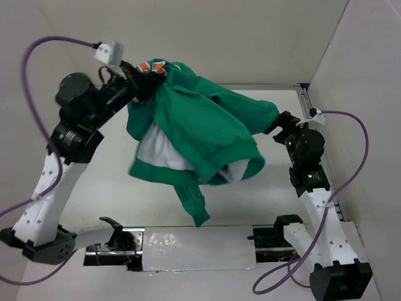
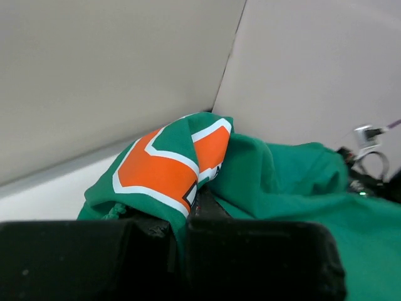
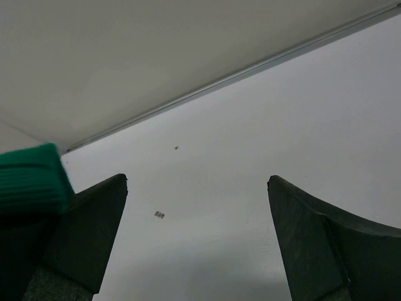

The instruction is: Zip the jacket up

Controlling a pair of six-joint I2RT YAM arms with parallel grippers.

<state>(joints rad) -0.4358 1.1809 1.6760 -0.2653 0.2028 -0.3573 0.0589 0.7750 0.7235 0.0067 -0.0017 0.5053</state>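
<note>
The green jacket (image 1: 200, 125) hangs crumpled above the table, its white lining and one sleeve drooping toward the near edge. My left gripper (image 1: 139, 78) is shut on the fabric at the orange chest patch (image 1: 152, 67) and holds it up at the back left. In the left wrist view the patch (image 2: 163, 166) folds over my left gripper (image 2: 182, 219), with green fabric pinched between the jaws. My right gripper (image 1: 276, 128) is open at the jacket's right end. In the right wrist view my right gripper (image 3: 197, 188) holds nothing; a green cuff (image 3: 31, 179) sits outside its left finger. The zipper is hidden.
White walls enclose the table at the back and right. A metal rail (image 1: 326, 182) runs along the right edge. A shiny mounting plate (image 1: 188, 248) lies between the arm bases at the near edge. A small dark speck (image 3: 160, 215) lies on the table.
</note>
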